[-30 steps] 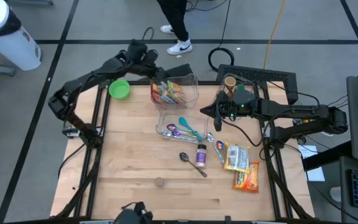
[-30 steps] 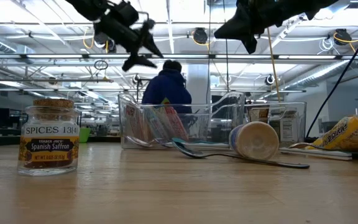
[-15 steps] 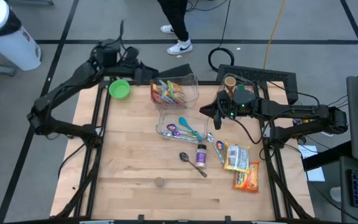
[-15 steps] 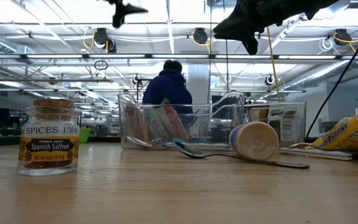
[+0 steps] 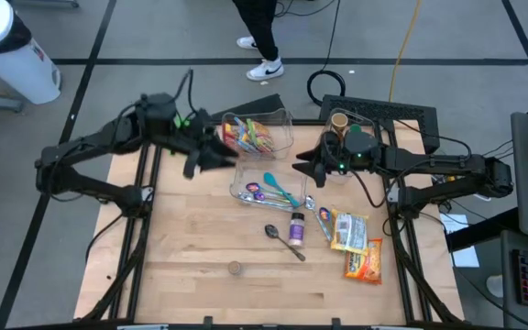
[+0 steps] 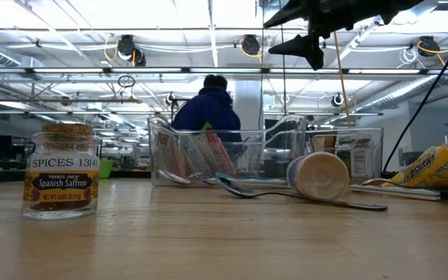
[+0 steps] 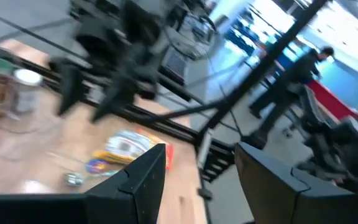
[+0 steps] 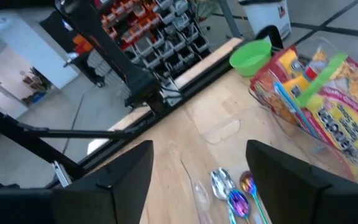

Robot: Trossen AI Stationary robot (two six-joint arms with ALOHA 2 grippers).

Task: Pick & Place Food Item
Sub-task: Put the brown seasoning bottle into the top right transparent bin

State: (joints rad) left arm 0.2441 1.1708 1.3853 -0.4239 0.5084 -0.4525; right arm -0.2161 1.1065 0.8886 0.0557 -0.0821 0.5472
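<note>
The yellow-orange food packets (image 5: pixel 356 246) lie on the wooden surface (image 5: pixel 191 229) near its right edge, long axes running front to back. The right gripper (image 5: pixel 302 165), fingers spread and empty, hovers just behind them, far nearer than the left gripper (image 5: pixel 211 154), also spread. Behind stands a clear plastic bin (image 5: pixel 262 134); beyond, a person stands

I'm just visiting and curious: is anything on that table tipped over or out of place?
Yes. A small bottle lies on its side beside a spoon, while the saffron jar stands upright. Two snack packets lie loose near the table's right edge.
</note>
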